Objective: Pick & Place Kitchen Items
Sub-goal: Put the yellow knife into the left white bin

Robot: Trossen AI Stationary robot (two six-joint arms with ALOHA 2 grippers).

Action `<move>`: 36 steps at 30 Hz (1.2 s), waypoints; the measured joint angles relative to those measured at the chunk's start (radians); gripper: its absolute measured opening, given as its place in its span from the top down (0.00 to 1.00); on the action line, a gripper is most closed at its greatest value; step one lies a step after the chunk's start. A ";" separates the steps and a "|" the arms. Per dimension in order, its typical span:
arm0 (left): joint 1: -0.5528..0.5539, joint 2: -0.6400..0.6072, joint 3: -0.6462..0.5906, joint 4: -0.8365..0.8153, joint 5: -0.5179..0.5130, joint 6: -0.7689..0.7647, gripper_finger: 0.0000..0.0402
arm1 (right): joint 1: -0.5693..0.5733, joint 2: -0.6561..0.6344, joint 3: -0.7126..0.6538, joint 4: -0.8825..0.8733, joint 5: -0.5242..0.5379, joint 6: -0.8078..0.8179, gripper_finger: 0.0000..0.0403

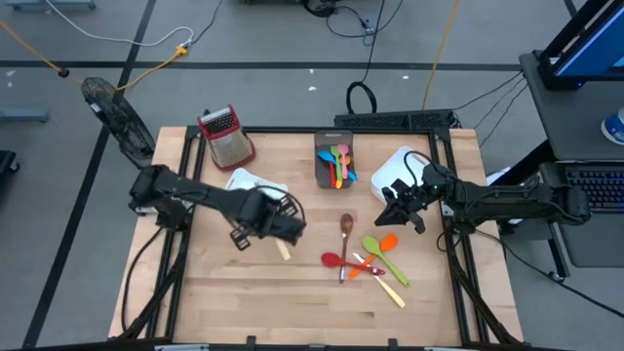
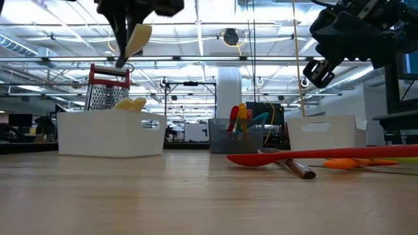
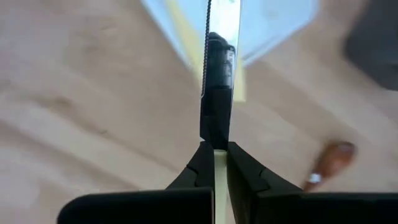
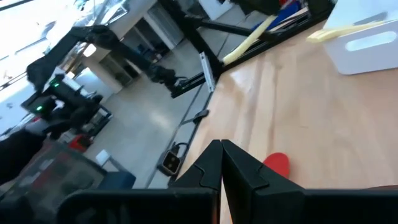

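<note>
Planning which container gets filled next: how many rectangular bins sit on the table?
3: a white bin back left beside the grater, a grey bin back centre holding utensils, and a white bin back right.

Your cream-handled knife [image 1: 284, 250] hangs above the surface, pinched by its handle in the closed left claw [image 1: 280, 237], serrated blade pointing away from the wrist camera. On the surface a loose cluster lies flat: a brown wooden spoon [image 1: 346, 225], a red spoon [image 1: 336, 260], a green spoon [image 1: 379, 249], an orange utensil [image 1: 387, 241] and a yellow-handled piece [image 1: 390, 292]. More colourful utensils [image 1: 338, 164] stand in the grey bin [image 1: 325, 175]
</note>
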 joint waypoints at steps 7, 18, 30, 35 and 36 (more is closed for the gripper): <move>0.121 0.000 0.000 -0.021 0.110 0.025 0.98 | 0.000 0.000 0.000 0.000 -0.101 0.000 0.99; 0.400 -0.001 -0.057 -0.041 0.449 0.377 0.98 | 0.000 0.000 0.000 0.000 -0.101 0.000 0.99; 0.606 -0.001 -0.263 -0.023 0.682 0.751 0.98 | 0.000 0.000 0.000 0.000 -0.102 -0.003 0.99; 0.644 0.000 -0.339 0.026 0.687 0.803 0.98 | 0.000 0.000 0.000 0.000 -0.101 -0.003 0.99; 0.649 0.000 -0.347 0.041 0.677 0.808 0.98 | 0.000 0.000 0.000 0.000 -0.101 -0.003 0.99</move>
